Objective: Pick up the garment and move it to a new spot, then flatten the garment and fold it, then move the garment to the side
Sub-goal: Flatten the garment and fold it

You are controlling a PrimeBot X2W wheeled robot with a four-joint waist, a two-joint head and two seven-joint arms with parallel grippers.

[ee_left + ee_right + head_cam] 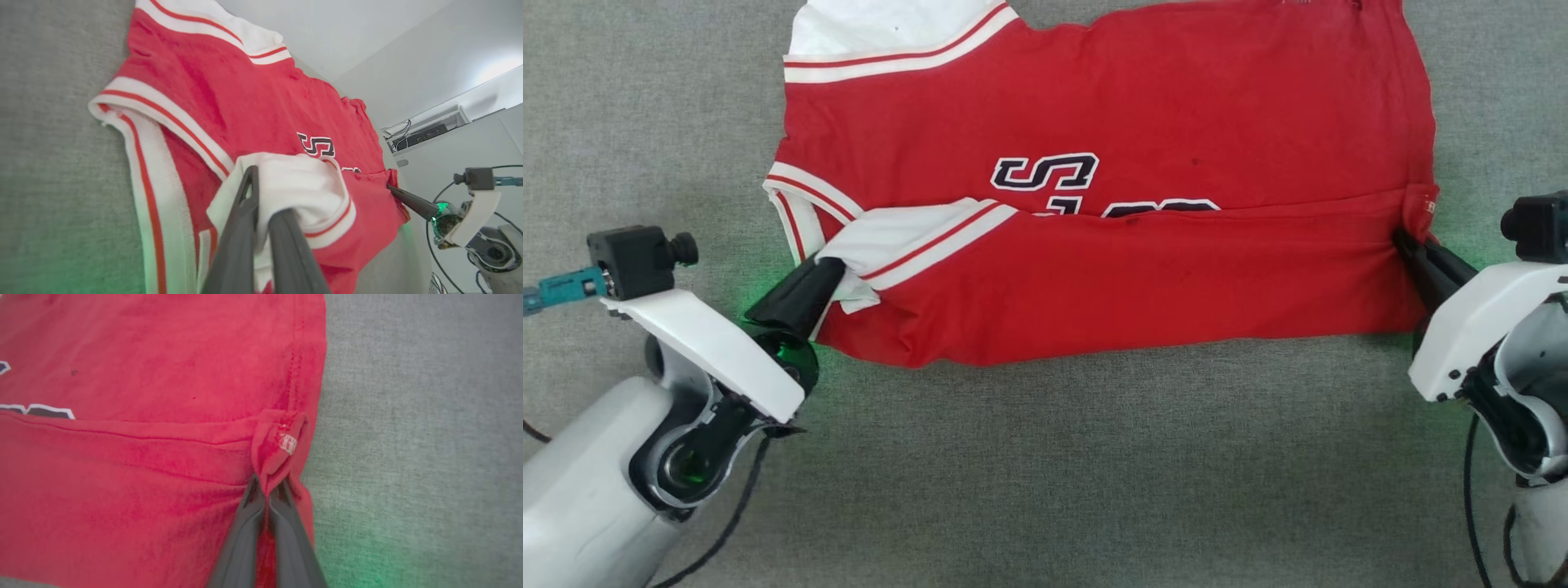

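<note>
Red jersey-style T-shirt with white sleeves [1143, 106], half-folded lengthwise on the grey fabric desk [1045, 457].
Pinched at near sleeve [915, 237] by left tool [827, 265] and at hem corner [1421, 204] by right tool [1405, 238], probably to lay the fold straight.

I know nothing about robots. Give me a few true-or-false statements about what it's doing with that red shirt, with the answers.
1. The left fingers pinch a white sleeve of the garment. True.
2. The right fingers hang open above the garment. False: they are shut on its red hem corner.
3. The garment's near edge is folded over part of the lettering. True.
4. The garment lies on bare wood. False: it lies on a grey fabric surface.
</note>
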